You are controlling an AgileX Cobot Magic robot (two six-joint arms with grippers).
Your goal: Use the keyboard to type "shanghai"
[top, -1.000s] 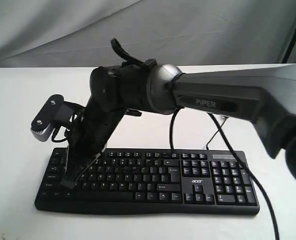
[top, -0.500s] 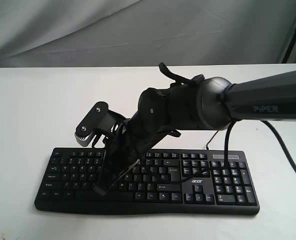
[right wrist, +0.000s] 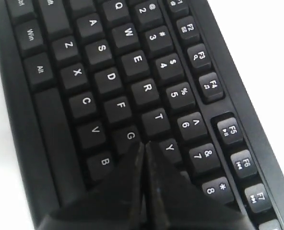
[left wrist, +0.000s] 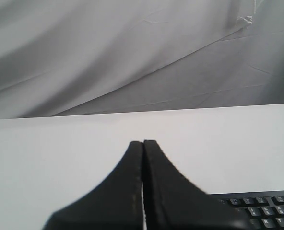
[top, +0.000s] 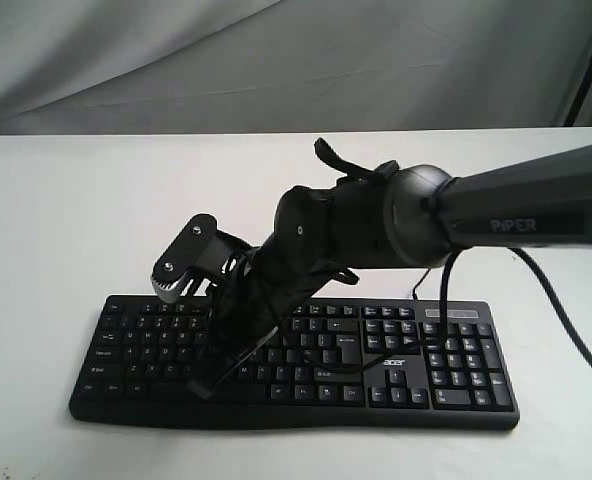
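The black acer keyboard [top: 406,372] lies on the white table near its front edge. My right gripper [top: 204,386] reaches across from the right and points down at the left-middle letter keys. It is shut with nothing in it. In the right wrist view the keyboard [right wrist: 108,76] fills the frame, and the right gripper [right wrist: 144,143] has its tips at the gap between G and Y, hiding the key beneath. My left gripper [left wrist: 143,142] is shut and empty above bare table, with a corner of the keyboard [left wrist: 271,211] beside it. The exterior view does not show it.
A thin black cable [top: 423,283] runs from behind the keyboard, and the arm's own cable [top: 566,318] hangs at the right. A grey cloth backdrop [top: 126,60] closes the far side. A dark stand leg [top: 591,65] is at the top right.
The right arm has swung rightward along the keyboard, from the keys at its left end to the left-middle letters, and has dipped slightly in the last half second.
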